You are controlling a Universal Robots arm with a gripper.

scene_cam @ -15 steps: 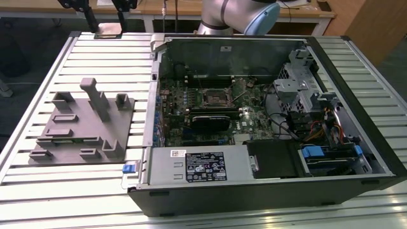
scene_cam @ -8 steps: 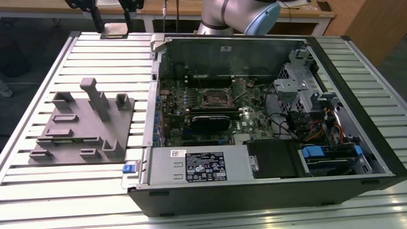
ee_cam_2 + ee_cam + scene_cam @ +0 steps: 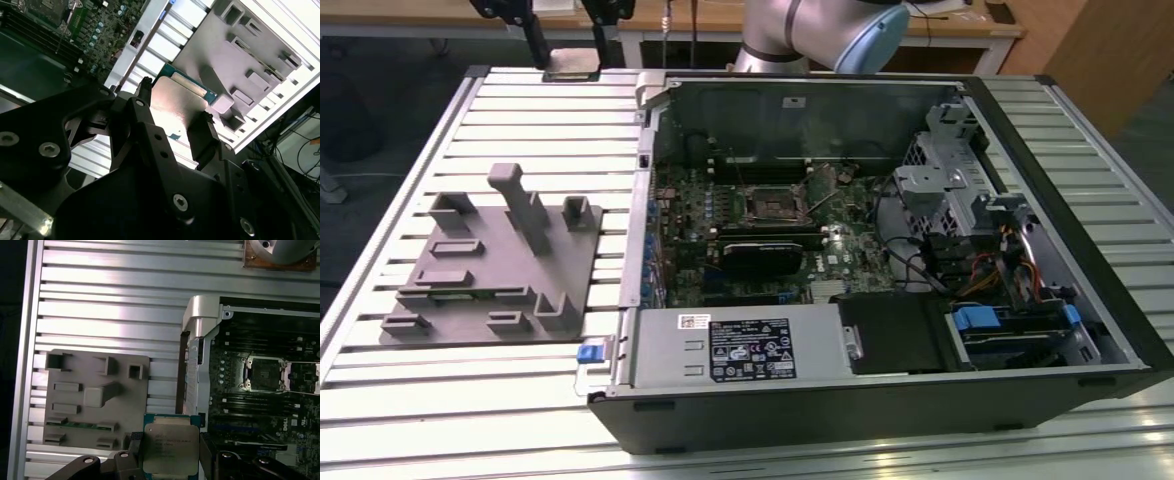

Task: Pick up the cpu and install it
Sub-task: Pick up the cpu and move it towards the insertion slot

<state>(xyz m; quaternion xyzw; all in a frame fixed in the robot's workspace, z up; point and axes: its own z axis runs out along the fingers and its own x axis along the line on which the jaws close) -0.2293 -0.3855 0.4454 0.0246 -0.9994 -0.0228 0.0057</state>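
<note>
Evidently the cpu (image 3: 170,447) — judged light, stiff and fragile underneath — is clamped by two opposite edges in the gripper (image 3: 170,456) above the table (image 3: 100,315), the socket (image 3: 770,205) lying at three o'clock of the grey fixture (image 3: 487,265) in the exterior view.

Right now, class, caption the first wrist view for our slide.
Gripper holds the cpu above the slotted table, with grey fixture and open computer case beneath.
</note>
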